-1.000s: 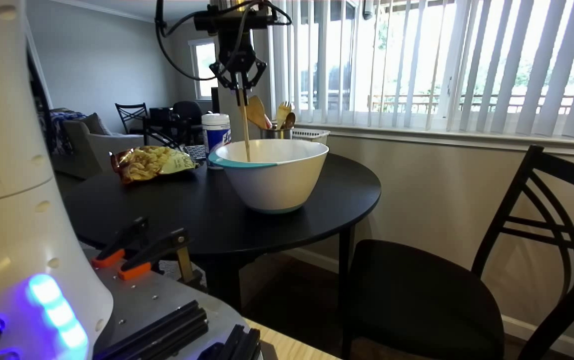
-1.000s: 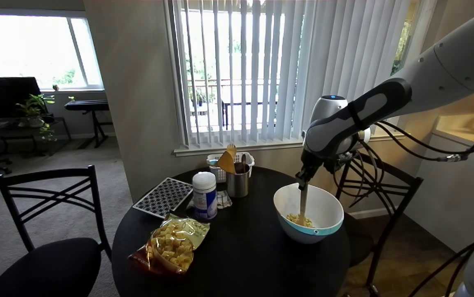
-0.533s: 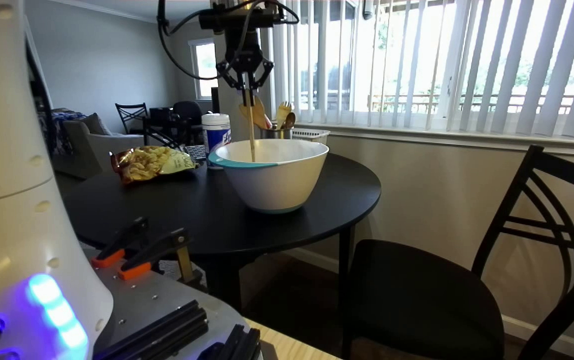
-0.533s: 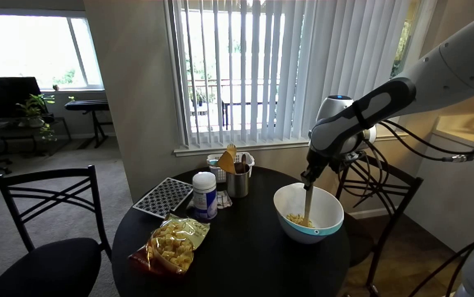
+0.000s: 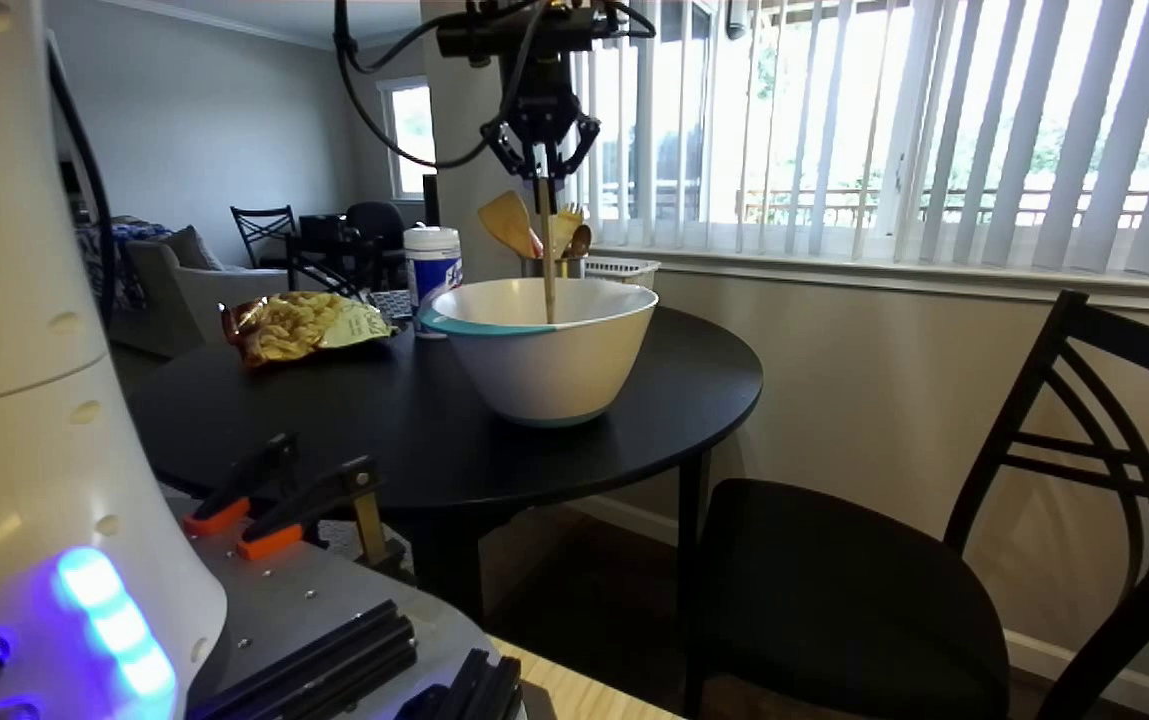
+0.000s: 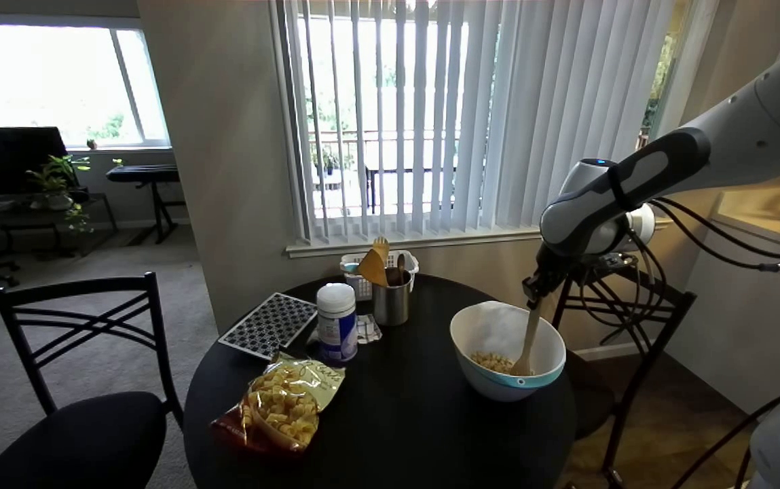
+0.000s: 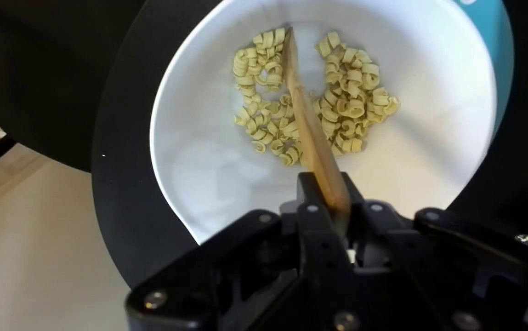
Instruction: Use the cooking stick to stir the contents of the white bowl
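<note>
I note the arm (image 6: 736, 153) extended, sloping down to the wrist (image 6: 569, 224); the gripper (image 5: 544, 192) directed downward, jaws parallel, clamped nearly together.

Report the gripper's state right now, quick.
Gripper: closed, holding the cooking stick, with the stick's lower end down inside the white bowl.

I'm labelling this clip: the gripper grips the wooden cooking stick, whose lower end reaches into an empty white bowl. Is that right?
Not empty: the wrist view shows pale-yellow curled pieces in the white bowl. The gripper does grip the cooking stick, lower end inside.
</note>
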